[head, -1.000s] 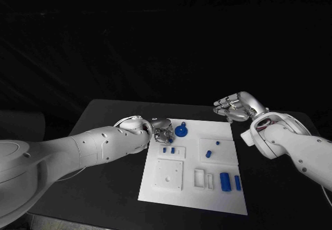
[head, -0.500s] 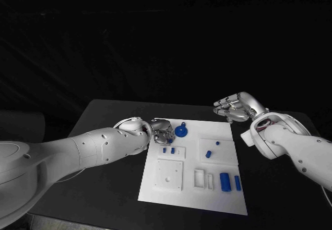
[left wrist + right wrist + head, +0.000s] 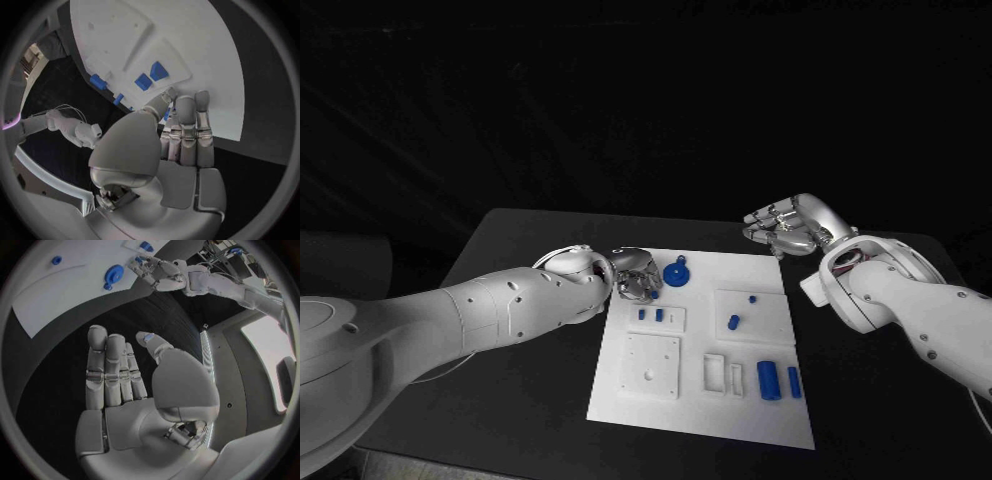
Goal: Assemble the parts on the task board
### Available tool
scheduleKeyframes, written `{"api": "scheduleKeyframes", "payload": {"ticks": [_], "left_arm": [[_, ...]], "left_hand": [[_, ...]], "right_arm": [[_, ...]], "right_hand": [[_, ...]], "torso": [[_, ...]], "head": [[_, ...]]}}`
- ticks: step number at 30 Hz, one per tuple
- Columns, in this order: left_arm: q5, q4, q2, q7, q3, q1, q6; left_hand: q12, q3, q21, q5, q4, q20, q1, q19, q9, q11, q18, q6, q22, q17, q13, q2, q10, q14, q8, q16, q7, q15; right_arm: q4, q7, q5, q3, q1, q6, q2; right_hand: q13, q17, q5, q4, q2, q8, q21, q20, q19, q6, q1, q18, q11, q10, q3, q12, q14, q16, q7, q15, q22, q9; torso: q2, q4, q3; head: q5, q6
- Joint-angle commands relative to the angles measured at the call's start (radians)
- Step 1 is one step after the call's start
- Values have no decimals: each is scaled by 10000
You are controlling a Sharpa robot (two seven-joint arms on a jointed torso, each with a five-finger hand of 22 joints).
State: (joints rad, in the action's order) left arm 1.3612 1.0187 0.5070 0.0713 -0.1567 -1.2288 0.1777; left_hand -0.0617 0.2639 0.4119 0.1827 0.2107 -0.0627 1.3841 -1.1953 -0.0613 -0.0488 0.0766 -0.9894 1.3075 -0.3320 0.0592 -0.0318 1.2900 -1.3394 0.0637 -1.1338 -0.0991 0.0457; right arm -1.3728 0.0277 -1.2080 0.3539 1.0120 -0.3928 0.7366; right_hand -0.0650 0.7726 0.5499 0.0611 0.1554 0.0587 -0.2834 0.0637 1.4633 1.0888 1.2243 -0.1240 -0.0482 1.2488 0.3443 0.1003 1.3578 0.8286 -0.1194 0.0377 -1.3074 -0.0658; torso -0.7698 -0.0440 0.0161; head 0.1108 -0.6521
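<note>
The white task board (image 3: pixel 704 410) lies in the middle of the black table. My left hand (image 3: pixel 635 272) is down at its far left corner, and a small blue part (image 3: pixel 653 293) lies at its fingertips; the same part (image 3: pixel 166 114) shows by the thumb and finger in the left wrist view. Just right of that hand a round blue part (image 3: pixel 678 272) lies on the board. My right hand (image 3: pixel 783 226) hangs above the table past the board's far right corner, holding nothing, its fingers (image 3: pixel 109 370) straight and side by side.
On the board are two small blue pieces (image 3: pixel 651 314) in a white block, two more (image 3: pixel 734 321) on a raised plate, and two long blue pieces (image 3: pixel 770 378) near the right edge. A square white block (image 3: pixel 652 365) sits at the near left.
</note>
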Motion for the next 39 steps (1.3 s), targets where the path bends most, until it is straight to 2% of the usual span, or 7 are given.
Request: {"api": "scheduleKeyframes", "payload": {"ticks": [1, 6, 13, 18, 28, 35, 39], "left_arm": [[-76, 49, 84, 39, 10, -3, 149], [-383, 150, 362, 117, 95, -4, 270], [-1968, 214, 922, 517, 471, -73, 836], [-3852, 372, 1311, 882, 647, -233, 1188], [-7938, 1250, 1951, 1930, 920, -463, 1794], [-9189, 1999, 2276, 2195, 977, -523, 1895], [-9405, 2265, 2409, 2149, 992, -553, 1931]], "left_hand": [[13, 90, 7, 16, 12, 20, -6, 76, -15, 0, 107, -289, 214, 5, 2, -117, -97, 86, -11, 57, -34, -43], [-1, 207, -133, 28, 100, 140, 66, 518, -55, -226, 147, -875, 232, 261, -1, -181, -709, 594, -3, 580, -185, -208], [4, 947, -324, 139, 657, 271, 439, 1590, -47, -432, 114, -993, 259, 1180, -7, -297, -1079, 1292, -9, 2592, -344, -328], [7, 1230, -336, 76, 630, 308, 267, 1682, -44, -451, 94, -910, 201, 1366, -6, -388, -1054, 1106, -10, 3275, -380, -350], [6, 854, -1663, -172, 131, 512, -285, 1903, -45, -443, -96, -909, -672, 2042, -5, -240, -1020, 1115, -12, 5425, -360, -540], [-5, 36, -3515, -411, -397, 1053, -539, 2090, -52, -601, -225, -757, -2742, 2659, -1, -175, -1297, 1300, -9, 8352, -353, -1053], [-4, -445, -3510, -414, -552, 1251, -475, 2151, -54, -647, -216, -736, -4394, 2626, -3, -171, -1374, 1001, -8, 9992, -349, -1237]], "right_arm": [[4, 34, -99, 5, -10, 443, 6], [77, 119, -607, 5, -15, 868, 20], [246, 526, -2537, 1, -44, 1527, 1], [348, 978, -4049, -30, -127, 1844, -33], [554, 1611, -5798, -341, -263, 1901, -168], [616, 1687, -6123, -440, -367, 1979, -239], [562, 1690, -6162, -475, -398, 2167, -229]], "right_hand": [[10, 14, -54, 111, 11, 44, -129, -58, 298, -62, 97, -112, -59, 50, 30, -46, 65, 9, -1, -15, -351, -7], [9, 111, -515, 609, -92, 54, -987, 8, 447, 169, 535, -62, 14, 258, 227, -8, 234, 176, 38, 56, -515, -20], [33, 100, -1119, 1094, -58, 39, -1336, -7, 369, 273, 307, -85, -45, 253, 755, -375, 312, 162, 57, 29, -512, -1], [39, 89, -1624, 1131, 34, 43, -1434, -59, 356, 285, 233, -137, -98, 67, 971, -387, 340, 176, 56, -10, -508, -5], [43, -2, -2368, 863, 359, 40, -1388, -98, 361, 306, 237, -163, -140, -105, 1355, -392, 406, 154, 66, -41, -458, -1], [42, -77, -2433, 668, 627, 41, -1309, -110, 390, 231, 192, -153, -171, -225, 1259, -392, 443, 137, 66, -60, -417, 0], [40, -115, -2352, 593, 665, 42, -1229, -133, 405, 191, 199, -171, -198, -329, 928, -390, 444, 141, 61, -80, -392, 0]], "torso": [[-4, -1, 10], [2, 12, 15], [8, -10, 7], [11, -21, -1], [13, -16, -13], [4, -10, -21], [-7, -1, 0]], "head": [[-56, 5], [-340, 60], [-686, 128], [-916, 152], [-1610, 281], [-2312, 406], [-2471, 428]]}}
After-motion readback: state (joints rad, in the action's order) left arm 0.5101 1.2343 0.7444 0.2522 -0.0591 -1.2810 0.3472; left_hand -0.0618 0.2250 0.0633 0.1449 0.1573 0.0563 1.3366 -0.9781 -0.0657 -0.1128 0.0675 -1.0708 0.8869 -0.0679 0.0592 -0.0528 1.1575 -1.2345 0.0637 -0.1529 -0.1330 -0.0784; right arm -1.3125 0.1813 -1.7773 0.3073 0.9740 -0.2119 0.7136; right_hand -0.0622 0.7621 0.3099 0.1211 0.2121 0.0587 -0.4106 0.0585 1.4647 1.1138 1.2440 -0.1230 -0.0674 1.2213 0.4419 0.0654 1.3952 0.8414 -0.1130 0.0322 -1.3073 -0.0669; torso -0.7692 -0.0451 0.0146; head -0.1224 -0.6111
